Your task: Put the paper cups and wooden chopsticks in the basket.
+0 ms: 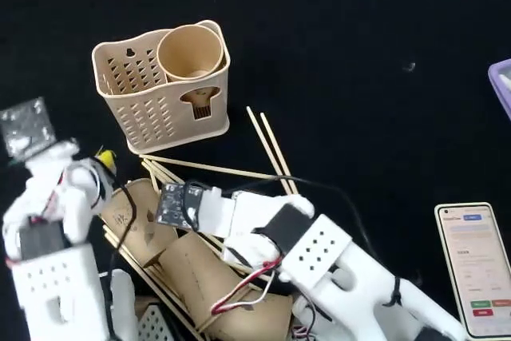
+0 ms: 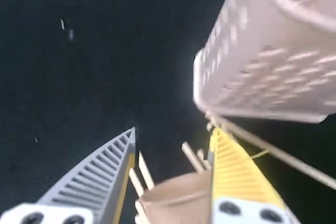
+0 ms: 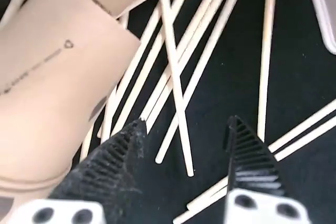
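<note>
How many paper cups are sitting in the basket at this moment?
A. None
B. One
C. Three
B: in the high view a single paper cup stands upright in one end of the basket, while the other cups lie outside it among the chopsticks.

Wide tool (image 2: 173, 131) astride cup (image 2: 176, 198), near basket (image 2: 273, 61)
</note>
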Controlling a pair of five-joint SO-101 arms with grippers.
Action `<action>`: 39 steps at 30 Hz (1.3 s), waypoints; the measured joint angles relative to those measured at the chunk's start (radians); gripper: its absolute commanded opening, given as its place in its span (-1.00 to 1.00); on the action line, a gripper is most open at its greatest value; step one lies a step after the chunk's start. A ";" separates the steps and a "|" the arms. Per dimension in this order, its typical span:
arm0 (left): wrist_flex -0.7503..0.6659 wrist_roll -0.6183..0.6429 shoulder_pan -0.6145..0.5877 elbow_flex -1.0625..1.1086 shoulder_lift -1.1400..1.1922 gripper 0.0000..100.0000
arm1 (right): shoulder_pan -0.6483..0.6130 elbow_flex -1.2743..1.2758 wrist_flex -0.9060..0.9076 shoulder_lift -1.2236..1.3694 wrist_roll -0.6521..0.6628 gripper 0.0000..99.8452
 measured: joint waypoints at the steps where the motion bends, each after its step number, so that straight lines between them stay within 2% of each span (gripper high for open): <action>1: 0.000 -0.002 0.005 -0.020 0.057 -0.53 | 0.005 0.015 -0.017 -0.008 -0.003 -0.50; 7: 0.041 -0.023 0.064 -0.198 0.316 -0.53 | 0.183 0.144 -0.181 -0.060 -0.066 -0.50; 11: 0.164 -0.178 0.129 -0.305 0.388 -0.53 | 0.259 0.206 -0.250 -0.094 -0.144 -0.50; 17: 0.295 -0.417 0.138 -0.376 0.499 -0.53 | 0.359 0.242 -0.273 -0.144 -0.161 -0.50; 22: 0.390 -0.632 0.166 -0.417 0.606 -0.53 | 0.376 0.242 -0.273 -0.155 -0.161 -0.50; 30: 0.583 -0.927 0.292 -0.506 0.753 -0.54 | 0.382 0.262 -0.287 -0.155 -0.167 -0.50; 36: 0.605 -0.971 0.307 -0.554 0.799 -0.53 | 0.382 0.262 -0.293 -0.155 -0.167 -0.50; 39: 0.605 -0.973 0.265 -0.638 0.802 -0.53 | 0.382 0.262 -0.293 -0.155 -0.167 -0.50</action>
